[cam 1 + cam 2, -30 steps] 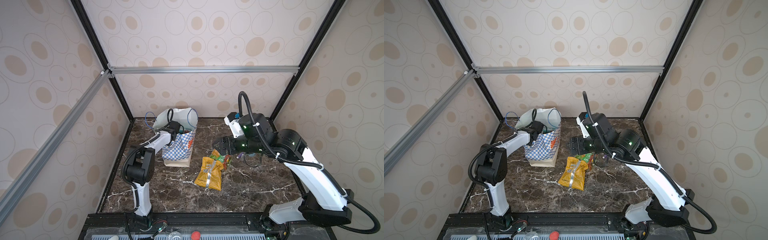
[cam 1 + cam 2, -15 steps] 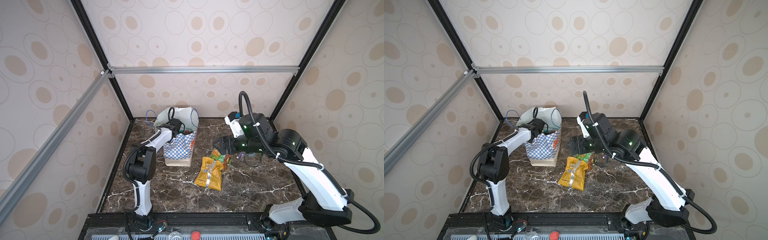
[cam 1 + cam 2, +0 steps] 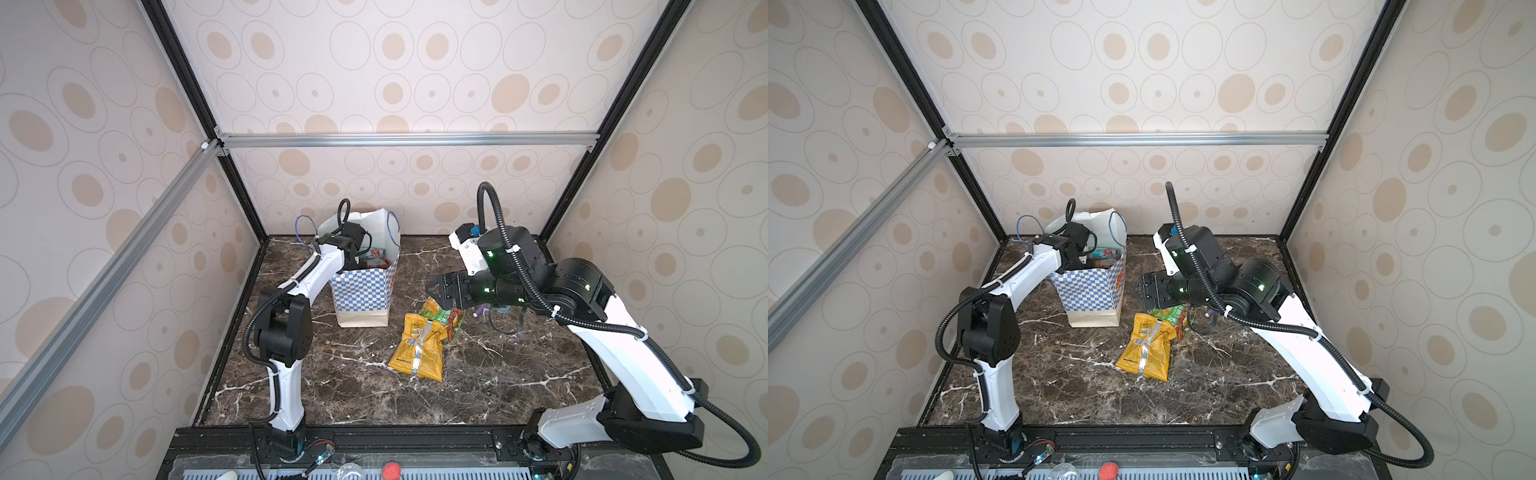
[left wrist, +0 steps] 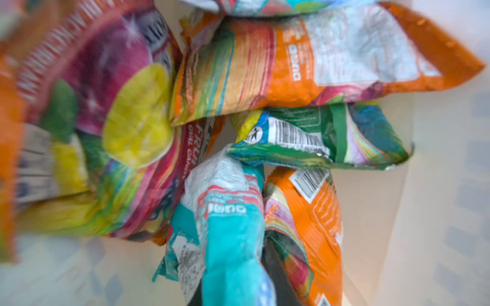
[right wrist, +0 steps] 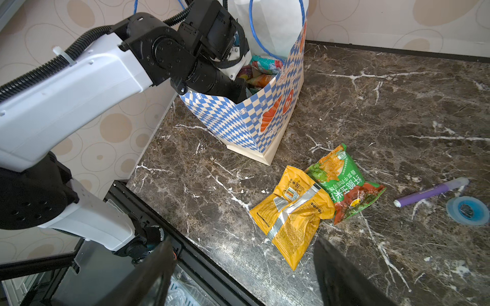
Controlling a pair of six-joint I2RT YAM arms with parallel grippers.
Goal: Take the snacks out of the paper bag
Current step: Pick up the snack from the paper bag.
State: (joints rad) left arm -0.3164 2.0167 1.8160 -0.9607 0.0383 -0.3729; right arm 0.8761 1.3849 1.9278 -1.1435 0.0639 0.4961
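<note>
We log two snacks out: a yellow packet (image 3: 417,347) and a green packet (image 3: 442,313), touching on the table (image 3: 353,390) near the paper bag (image 3: 363,291), which holds several more. The left gripper (image 4: 233,273), inside the bag, pinches a teal packet (image 4: 233,233), while the right gripper (image 5: 242,246) hangs open and empty. We judge the bag's rim tight around the left wrist and the marble in front free for setting down.

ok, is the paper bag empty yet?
No: the left wrist view shows an orange packet, a green packet and a teal packet lying inside the paper bag.
</note>
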